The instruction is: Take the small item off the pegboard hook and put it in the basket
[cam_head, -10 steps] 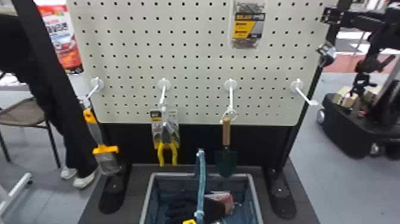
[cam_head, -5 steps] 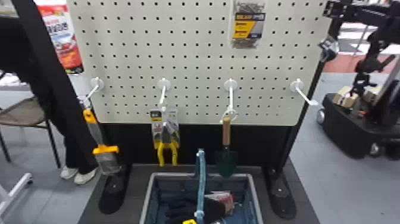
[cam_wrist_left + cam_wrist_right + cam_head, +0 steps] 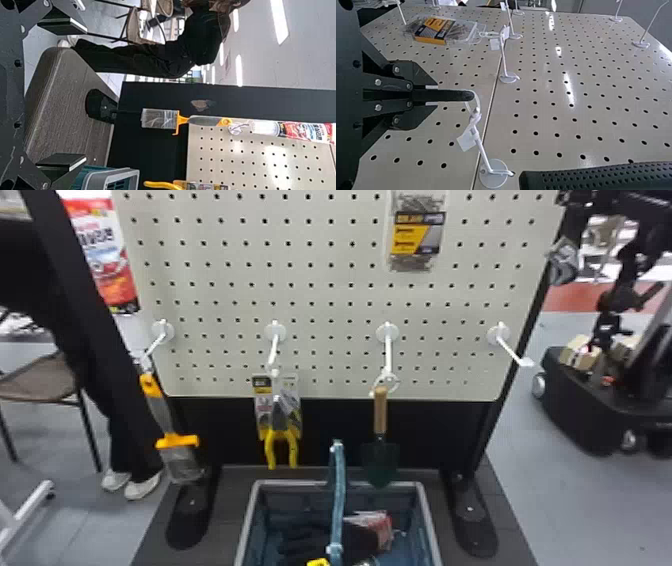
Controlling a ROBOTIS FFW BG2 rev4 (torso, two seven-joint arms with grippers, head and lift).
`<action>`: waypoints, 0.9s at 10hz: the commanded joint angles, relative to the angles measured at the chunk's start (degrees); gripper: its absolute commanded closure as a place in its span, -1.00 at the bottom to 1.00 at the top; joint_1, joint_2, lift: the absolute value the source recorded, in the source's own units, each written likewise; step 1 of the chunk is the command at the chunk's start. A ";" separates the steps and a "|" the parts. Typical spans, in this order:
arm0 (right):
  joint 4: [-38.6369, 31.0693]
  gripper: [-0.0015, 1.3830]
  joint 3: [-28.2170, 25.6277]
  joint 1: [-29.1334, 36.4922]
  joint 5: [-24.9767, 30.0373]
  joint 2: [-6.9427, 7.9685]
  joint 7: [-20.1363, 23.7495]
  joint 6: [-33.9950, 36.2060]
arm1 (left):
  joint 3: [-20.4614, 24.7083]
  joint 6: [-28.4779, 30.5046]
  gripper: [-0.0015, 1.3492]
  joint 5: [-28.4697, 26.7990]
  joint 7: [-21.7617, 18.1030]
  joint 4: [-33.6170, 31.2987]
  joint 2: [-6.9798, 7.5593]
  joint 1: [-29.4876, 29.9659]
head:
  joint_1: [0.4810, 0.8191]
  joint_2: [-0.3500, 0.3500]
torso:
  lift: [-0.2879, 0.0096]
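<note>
In the right wrist view my right gripper [image 3: 433,95] is shut on a slim black item [image 3: 455,95] with a rounded end. From that end a thin white loop [image 3: 478,99] runs to the tip of a white pegboard hook [image 3: 482,148], by a small white tag. My left gripper [image 3: 81,94] stands open, nothing between its fingers. The basket [image 3: 427,515] stands low in front of the pegboard [image 3: 325,300] in the head view, with dark gloves [image 3: 310,535] and a red-and-white packet [image 3: 382,527] inside.
Along the lower hooks hang a yellow scraper [image 3: 177,441], carded pliers [image 3: 277,430] and a wooden-handled trowel [image 3: 380,410]. A pack of screws [image 3: 417,232] hangs higher up. Another robot [image 3: 600,400] is at the right back. A dark perforated bar [image 3: 597,177] lies beside the held item's hook.
At the right back, the grey end part near the other robot's arm has moved up and slightly to the right. The tools on the lower hooks and the basket look unchanged.
</note>
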 commanded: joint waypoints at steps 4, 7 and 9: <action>-6.51 0.84 -3.37 5.39 -0.35 1.21 -0.73 0.72 | -0.15 0.09 -0.75 0.30 0.00 0.00 0.09 0.00 | -0.60 0.00 | 0.26; -8.62 0.84 -6.09 10.80 -0.79 2.88 -0.91 0.20 | -0.24 0.00 -0.75 0.48 0.00 0.00 0.09 0.00 | -0.60 0.00 | 0.26; -9.74 0.84 -8.02 15.23 -0.71 4.99 -0.91 -1.47 | -0.41 0.00 -0.75 0.57 0.26 0.00 0.09 0.00 | -0.60 0.00 | 0.26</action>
